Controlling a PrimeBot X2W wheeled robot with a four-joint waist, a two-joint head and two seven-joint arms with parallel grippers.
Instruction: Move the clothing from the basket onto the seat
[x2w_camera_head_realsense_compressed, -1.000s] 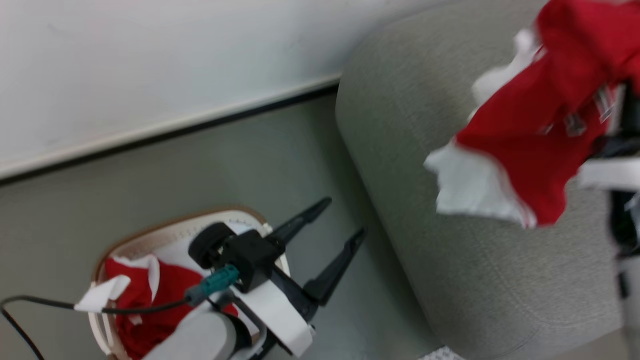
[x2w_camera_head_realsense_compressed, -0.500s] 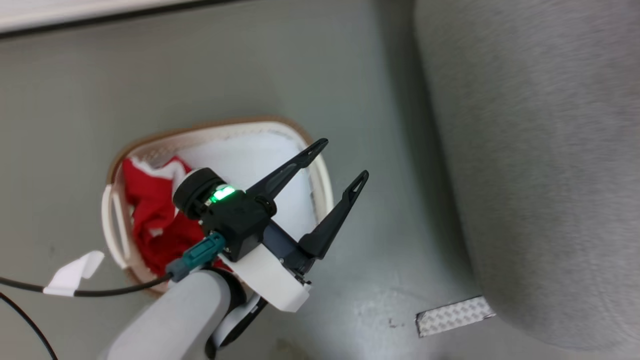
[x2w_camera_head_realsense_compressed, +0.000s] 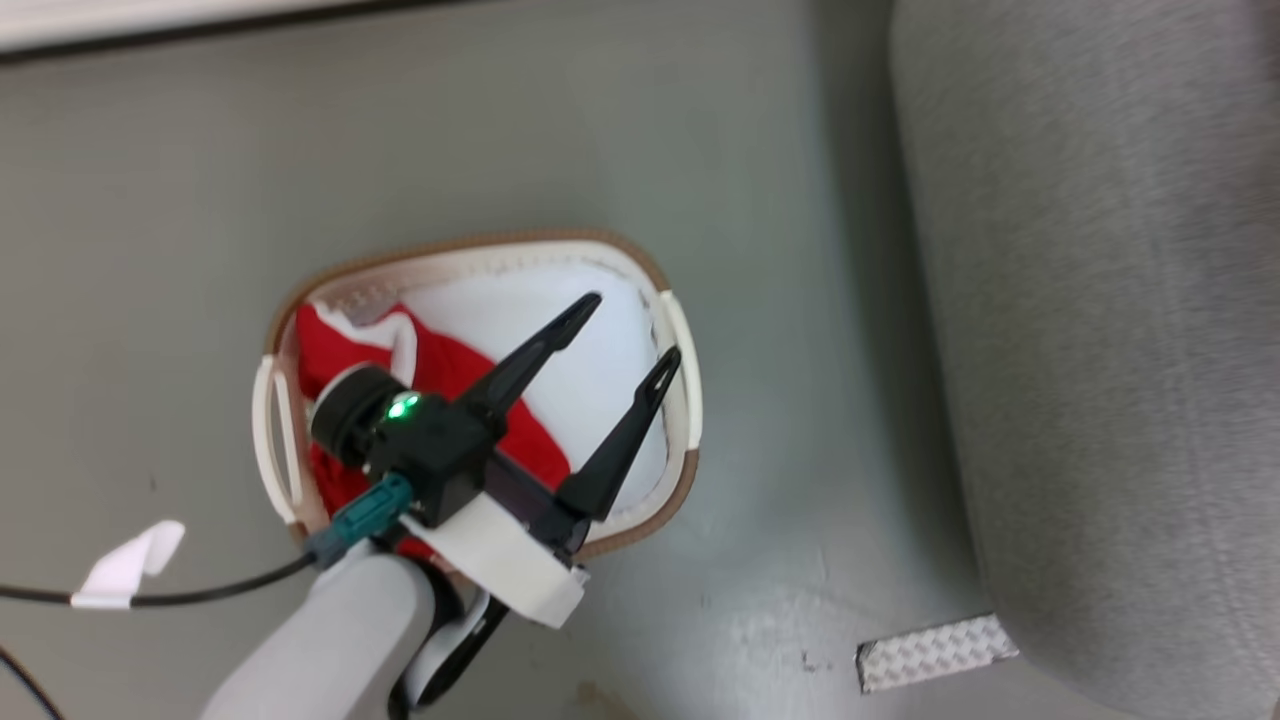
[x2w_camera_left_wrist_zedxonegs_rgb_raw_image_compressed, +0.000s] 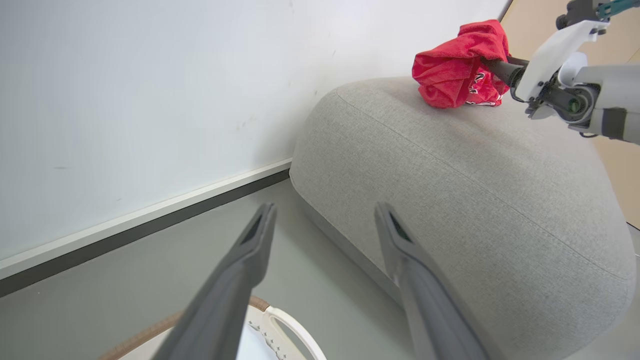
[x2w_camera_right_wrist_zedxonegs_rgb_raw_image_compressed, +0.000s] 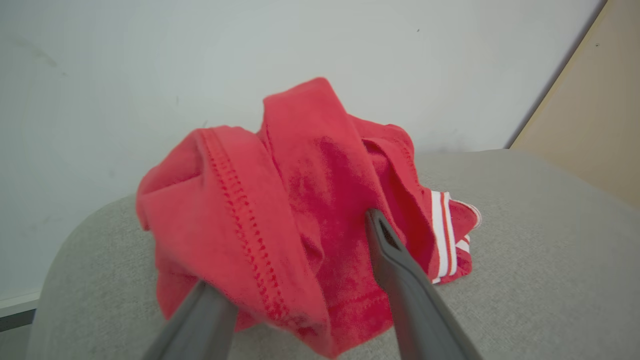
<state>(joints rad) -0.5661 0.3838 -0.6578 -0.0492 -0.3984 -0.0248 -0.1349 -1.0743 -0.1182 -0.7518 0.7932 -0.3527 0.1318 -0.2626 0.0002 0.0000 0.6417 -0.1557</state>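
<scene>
Placement is judged in hand: one garment (x2w_camera_right_wrist_zedxonegs_rgb_raw_image_compressed: 280, 210) lies on the seat (x2w_camera_right_wrist_zedxonegs_rgb_raw_image_compressed: 525, 240) inside the spread right gripper (x2w_camera_right_wrist_zedxonegs_rgb_raw_image_compressed: 287, 250), while the clothing (x2w_camera_head_realsense_compressed: 335, 355) in the basket (x2w_camera_head_realsense_compressed: 450, 262) below the spread left gripper (x2w_camera_head_realsense_compressed: 630, 328) must be grasped next

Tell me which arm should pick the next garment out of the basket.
Left. The left gripper, open, hangs over the basket and the red garment inside. The right gripper is off at the sofa, fingers open around a second garment lying there.
</scene>
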